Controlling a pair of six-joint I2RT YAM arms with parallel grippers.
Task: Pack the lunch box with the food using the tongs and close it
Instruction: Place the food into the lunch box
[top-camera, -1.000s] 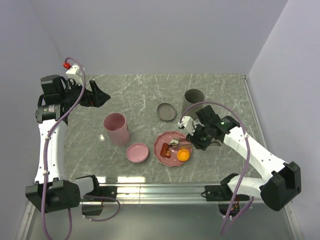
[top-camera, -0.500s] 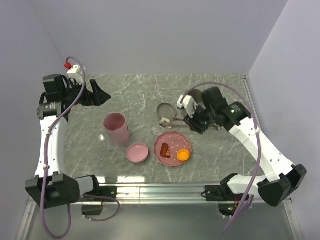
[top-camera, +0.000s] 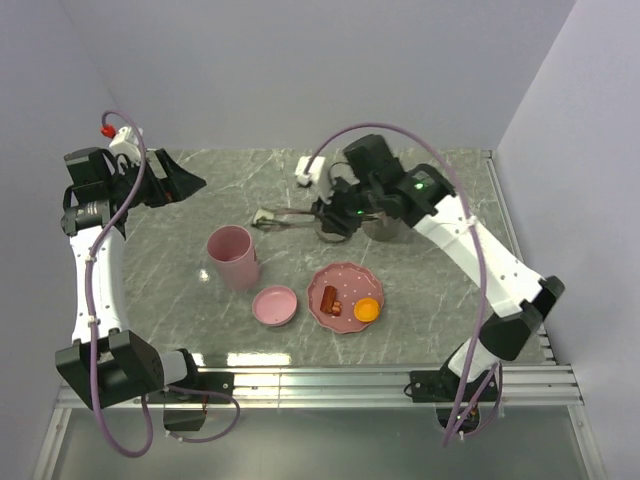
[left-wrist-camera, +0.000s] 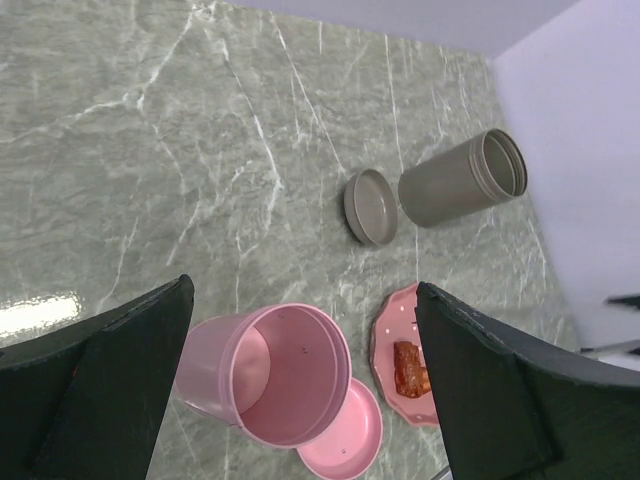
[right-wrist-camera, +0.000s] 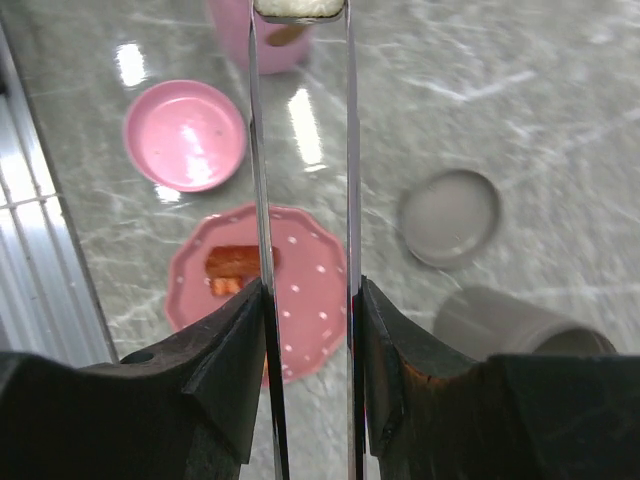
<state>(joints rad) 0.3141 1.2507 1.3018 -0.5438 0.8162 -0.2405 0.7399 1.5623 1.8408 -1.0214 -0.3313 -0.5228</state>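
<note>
My right gripper (top-camera: 335, 214) (right-wrist-camera: 305, 290) is shut on the slim metal tongs (top-camera: 295, 214) (right-wrist-camera: 258, 190), which reach left above the table. The tong tips pinch a pale cube (right-wrist-camera: 298, 7) of food, close to the open pink lunch box (top-camera: 232, 256) (left-wrist-camera: 270, 375). Its pink lid (top-camera: 274, 305) (right-wrist-camera: 185, 135) lies beside it. On the pink scalloped plate (top-camera: 348, 283) (right-wrist-camera: 310, 265) rest sausage bits (top-camera: 331, 298) (right-wrist-camera: 232, 262) and an orange slice (top-camera: 367, 309). My left gripper (top-camera: 185, 184) (left-wrist-camera: 302, 300) hangs open at the far left, holding nothing.
A grey container (left-wrist-camera: 460, 180) (right-wrist-camera: 510, 325) lies at the back right, largely hidden under my right arm in the top view. Its grey lid (left-wrist-camera: 370, 205) (right-wrist-camera: 450, 217) sits next to it. A metal rail (top-camera: 330, 378) runs along the near table edge.
My right arm has risen from the plate and swung left and back, carrying the tongs with the pale cube towards the pink lunch box. My left arm has drawn back slightly to the left.
</note>
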